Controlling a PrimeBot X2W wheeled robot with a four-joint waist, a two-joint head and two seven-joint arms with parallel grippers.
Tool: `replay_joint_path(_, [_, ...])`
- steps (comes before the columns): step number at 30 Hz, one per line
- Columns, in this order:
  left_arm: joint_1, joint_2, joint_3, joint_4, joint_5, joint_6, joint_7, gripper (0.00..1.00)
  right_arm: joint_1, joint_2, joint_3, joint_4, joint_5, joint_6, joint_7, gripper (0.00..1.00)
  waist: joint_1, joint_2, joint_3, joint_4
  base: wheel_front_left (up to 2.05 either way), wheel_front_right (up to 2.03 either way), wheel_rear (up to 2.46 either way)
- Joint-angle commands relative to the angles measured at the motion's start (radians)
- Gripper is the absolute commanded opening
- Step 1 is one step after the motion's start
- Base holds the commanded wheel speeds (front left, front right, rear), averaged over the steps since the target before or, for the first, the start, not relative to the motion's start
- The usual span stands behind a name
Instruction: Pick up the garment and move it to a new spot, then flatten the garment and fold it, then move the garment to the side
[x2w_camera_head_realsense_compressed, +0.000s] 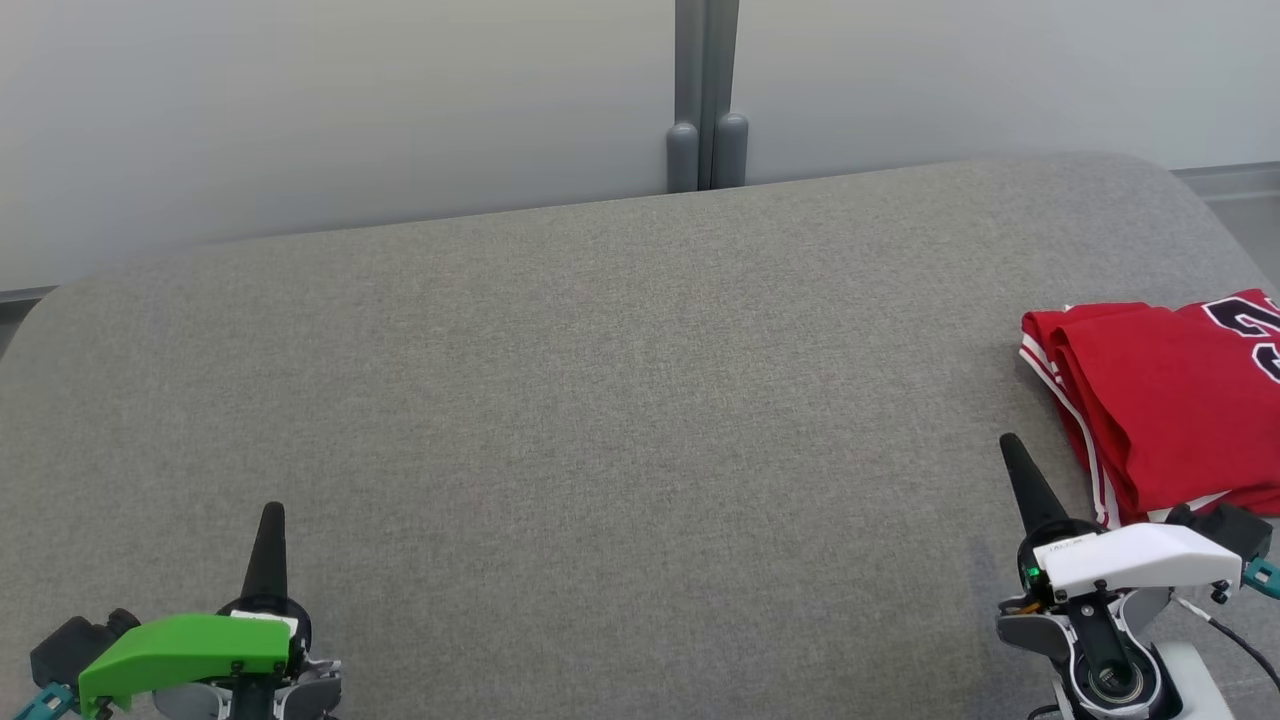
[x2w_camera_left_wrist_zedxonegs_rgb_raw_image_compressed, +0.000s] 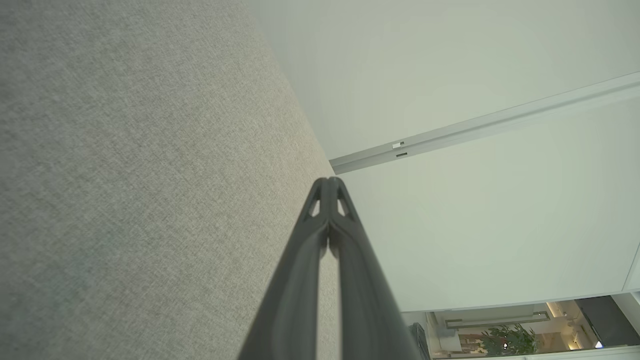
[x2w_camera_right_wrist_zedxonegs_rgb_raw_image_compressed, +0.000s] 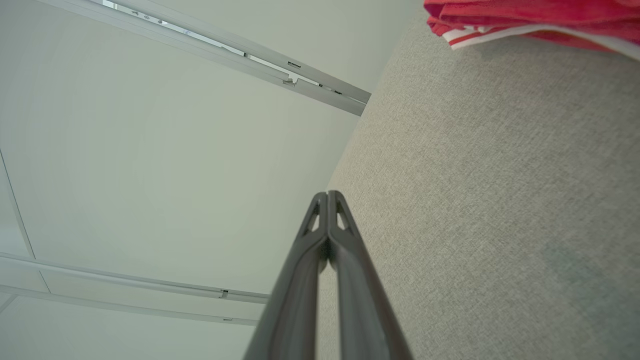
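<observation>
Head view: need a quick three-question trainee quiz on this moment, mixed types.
1. True or false: the red garment lies folded at the right side of the grey surface.
2. The right pincer is: A open; B shut on the garment; C shut, holding nothing.
3. Fill in: the wrist cover behind the left pincer is ___.
Key: 1 true; 2 C; 3 green.
</observation>
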Motion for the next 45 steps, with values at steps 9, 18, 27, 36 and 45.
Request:
replay_joint_path(9, [-0.031,-0.004,0.027,-0.009,-0.094,-0.027,0.028,0.0,-0.025,-0.007,-0.014,0.004,0.111,0.0,0.025,0.0,0.0,0.0,0.002,0.002,0.0,0.0,0.0])
replay_joint_path(18, [-0.033,-0.007,0.042,-0.01,-0.156,-0.041,0.047,0.0,-0.031,-0.007,-0.023,0.01,0.186,0.0,0.043,0.0,0.0,0.0,0.003,0.004,0.0,0.0,0.0])
replay_joint_path(27, [-0.041,-0.011,0.058,-0.011,-0.216,-0.053,0.064,0.0,-0.035,-0.006,-0.031,0.016,0.257,0.001,0.059,0.0,0.0,0.0,0.005,0.006,0.0,0.0,0.0])
replay_joint_path(36, [-0.045,-0.013,0.069,-0.012,-0.266,-0.062,0.079,0.0,-0.038,-0.006,-0.038,0.02,0.316,0.001,0.071,0.0,0.0,0.0,0.006,0.007,0.0,0.0,0.0])
replay_joint_path(45, [-0.048,-0.017,0.084,-0.013,-0.316,-0.074,0.095,0.0,-0.039,-0.006,-0.045,0.026,0.378,0.001,0.087,0.0,0.0,0.0,0.008,0.009,0.0,0.0,0.0])
